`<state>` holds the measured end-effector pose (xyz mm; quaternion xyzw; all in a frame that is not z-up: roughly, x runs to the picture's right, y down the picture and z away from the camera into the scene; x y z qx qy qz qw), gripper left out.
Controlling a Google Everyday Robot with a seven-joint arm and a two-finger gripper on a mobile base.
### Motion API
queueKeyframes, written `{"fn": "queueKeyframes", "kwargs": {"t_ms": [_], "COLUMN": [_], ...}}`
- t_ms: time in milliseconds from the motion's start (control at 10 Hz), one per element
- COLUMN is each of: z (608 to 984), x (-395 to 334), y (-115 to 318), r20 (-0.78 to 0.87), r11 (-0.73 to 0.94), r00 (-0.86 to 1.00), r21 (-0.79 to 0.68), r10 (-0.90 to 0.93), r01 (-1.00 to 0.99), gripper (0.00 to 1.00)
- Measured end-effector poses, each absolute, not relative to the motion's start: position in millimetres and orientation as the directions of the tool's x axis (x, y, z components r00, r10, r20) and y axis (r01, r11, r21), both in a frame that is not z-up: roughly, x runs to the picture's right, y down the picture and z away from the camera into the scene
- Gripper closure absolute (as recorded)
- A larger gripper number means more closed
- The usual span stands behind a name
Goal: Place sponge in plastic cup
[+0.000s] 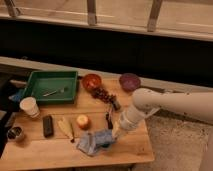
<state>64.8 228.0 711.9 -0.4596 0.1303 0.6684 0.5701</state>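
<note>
A white plastic cup (29, 106) stands upright on the left of the wooden table (55, 150), just in front of the green tray (50, 85). My gripper (113, 135) hangs from the white arm (165, 104) that reaches in from the right. It is low over the front middle of the table, at the right edge of a crumpled blue soft thing (95, 141). I cannot tell whether that blue thing is the sponge or a cloth. The cup is far to the left of the gripper.
The tray holds a fork (54, 91). An orange bowl (92, 81), a purple bowl (129, 81) and dark grapes (102, 94) sit at the back. An apple (82, 121), a banana (66, 128), a black bar (47, 125) and a small metal cup (15, 133) lie in front.
</note>
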Motion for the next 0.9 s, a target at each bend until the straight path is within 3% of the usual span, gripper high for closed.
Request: {"fn": "queueKeyframes", "kwargs": {"t_ms": [900], "z": [692], "x": [69], "y": [194], "r20": [-0.695], "r11": [-0.283], "r00": [0.04], "r21": [-0.344], "r10": [0.718], "r01": [-0.895], "gripper": [0.2]}}
